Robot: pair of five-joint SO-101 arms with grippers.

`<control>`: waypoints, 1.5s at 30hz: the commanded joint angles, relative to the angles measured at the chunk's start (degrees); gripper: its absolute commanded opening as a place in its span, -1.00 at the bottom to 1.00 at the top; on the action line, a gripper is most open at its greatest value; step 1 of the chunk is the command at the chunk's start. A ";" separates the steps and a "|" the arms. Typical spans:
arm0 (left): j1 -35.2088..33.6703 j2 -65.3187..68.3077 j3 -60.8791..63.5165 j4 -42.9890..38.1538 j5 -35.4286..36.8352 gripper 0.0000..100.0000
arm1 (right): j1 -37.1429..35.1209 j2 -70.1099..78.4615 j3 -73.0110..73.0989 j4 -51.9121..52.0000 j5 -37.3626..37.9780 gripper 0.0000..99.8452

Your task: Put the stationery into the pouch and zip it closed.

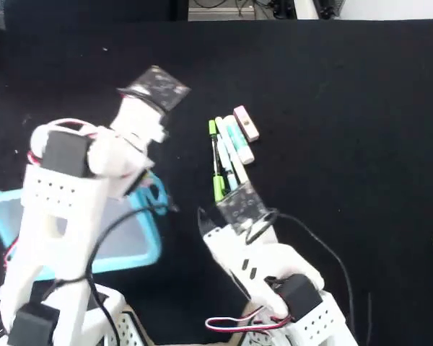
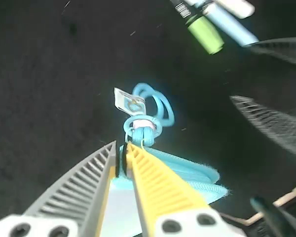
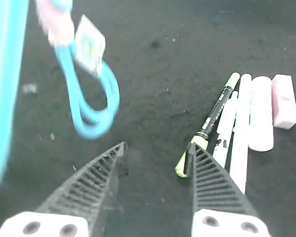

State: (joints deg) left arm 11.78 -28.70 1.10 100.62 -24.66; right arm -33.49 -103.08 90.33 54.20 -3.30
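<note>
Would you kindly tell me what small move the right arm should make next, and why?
Probably shift the right gripper slightly toward the pouch to take hold of it. Its fingers are open and empty, and the left gripper seems to pinch the pouch.

White plastic arms with black motors and ribbed jaws

The left arm [image 1: 72,187] and right arm [image 1: 274,267] have perforated white shells, black motor blocks [image 1: 61,153] and black cables [image 1: 330,251]; a red-and-white wire [image 1: 231,322] loops at the right base. The left jaws are grey and yellow, the right both dark grey.
</note>
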 commanded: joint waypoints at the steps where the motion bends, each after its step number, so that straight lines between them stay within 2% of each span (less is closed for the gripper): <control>1: 5.14 -3.78 -7.60 0.09 4.13 -0.94 | 4.92 -5.85 -3.82 -1.76 -3.52 -0.60; 5: 6.64 -5.19 -11.91 0.18 6.59 -0.94 | 6.59 -5.85 -8.48 -0.26 -3.78 -0.60; 11: 12.70 -8.79 -8.84 0.18 8.53 -0.94 | -2.55 -5.85 -12.18 0.18 -3.78 -0.44; 15: 16.92 -11.52 -3.47 0.18 8.18 -0.94 | -2.90 -5.85 -11.91 0.97 -3.78 -0.39; 21: 17.80 -14.42 5.85 0.18 5.27 -0.94 | -2.02 -8.92 -19.21 12.75 -2.81 -0.39; 26: 17.45 -17.05 7.69 0.18 5.27 -0.94 | -9.05 -9.27 -16.31 12.92 5.19 -0.39; 31: 17.71 -18.73 7.69 0.18 5.54 -0.94 | -16.88 -9.27 -15.34 10.46 1.23 -0.38; 36: 17.89 -19.16 7.78 0.18 5.45 -0.94 | -17.32 -9.27 -10.86 3.87 -0.35 -0.38; 45: 17.98 -19.25 14.55 0.26 2.37 -0.94 | -17.32 -9.36 -10.42 3.25 -0.09 -0.39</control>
State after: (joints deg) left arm 29.45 -47.08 14.64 100.44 -20.53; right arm -50.02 -103.08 79.87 59.03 -3.12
